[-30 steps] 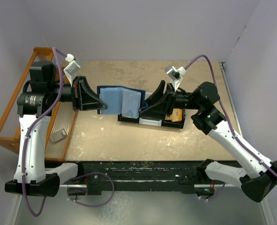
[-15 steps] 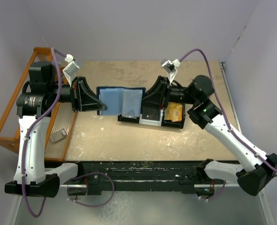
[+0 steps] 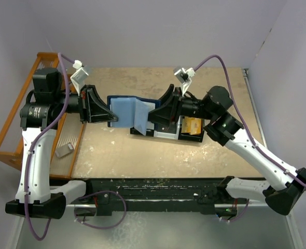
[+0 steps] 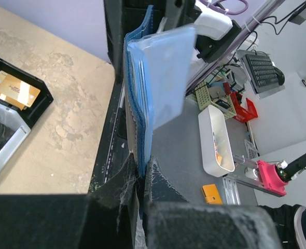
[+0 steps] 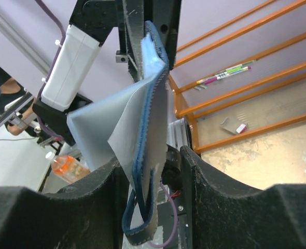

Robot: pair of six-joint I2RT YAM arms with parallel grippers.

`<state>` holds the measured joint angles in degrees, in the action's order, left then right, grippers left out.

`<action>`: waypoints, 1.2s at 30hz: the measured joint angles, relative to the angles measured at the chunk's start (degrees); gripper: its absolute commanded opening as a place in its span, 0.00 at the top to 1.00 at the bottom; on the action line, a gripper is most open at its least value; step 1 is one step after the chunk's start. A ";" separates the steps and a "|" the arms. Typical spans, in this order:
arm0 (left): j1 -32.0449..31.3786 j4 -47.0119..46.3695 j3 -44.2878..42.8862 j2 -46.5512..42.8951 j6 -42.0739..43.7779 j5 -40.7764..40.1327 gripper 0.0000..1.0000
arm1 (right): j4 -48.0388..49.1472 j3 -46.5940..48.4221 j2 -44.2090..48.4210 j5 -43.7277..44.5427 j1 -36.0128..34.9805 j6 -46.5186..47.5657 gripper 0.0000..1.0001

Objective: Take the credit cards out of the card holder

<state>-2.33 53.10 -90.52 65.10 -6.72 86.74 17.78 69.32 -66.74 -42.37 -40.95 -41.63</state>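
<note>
The card holder (image 3: pixel 124 110) is a dark navy wallet with paler blue-grey inner faces, held open above the table. My left gripper (image 3: pixel 110 115) is shut on its left edge; the left wrist view shows the fingers pinching it (image 4: pixel 142 179) and the holder (image 4: pixel 158 78) standing up from them. My right gripper (image 3: pixel 152 115) is open and straddles the holder's right edge. In the right wrist view (image 5: pixel 150 158) the holder (image 5: pixel 153 119) hangs between the fingers, close to the left one, with a gap on the right. No card shows clearly inside the holder.
A black three-compartment tray (image 3: pixel 142 132) lies on the table under the right gripper, with orange cards (image 3: pixel 193 125) and a dark card (image 3: pixel 166 135) in it. An orange wooden rack (image 3: pixel 10 124) stands at the left, with a small grey item (image 3: pixel 65 150) on it.
My right gripper has moved left, over the holder's right edge. The holder's right inner sleeve has lifted and turned left. The left arm has not moved.
</note>
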 measured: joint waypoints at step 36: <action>0.28 -5.99 3.93 -3.74 -3.26 0.59 0.50 | -15.98 7.06 -1.86 36.96 -16.92 10.82 1.00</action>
<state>-2.04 47.11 -86.59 61.36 -9.98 87.33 1.80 76.38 -68.60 -5.41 -57.87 -30.81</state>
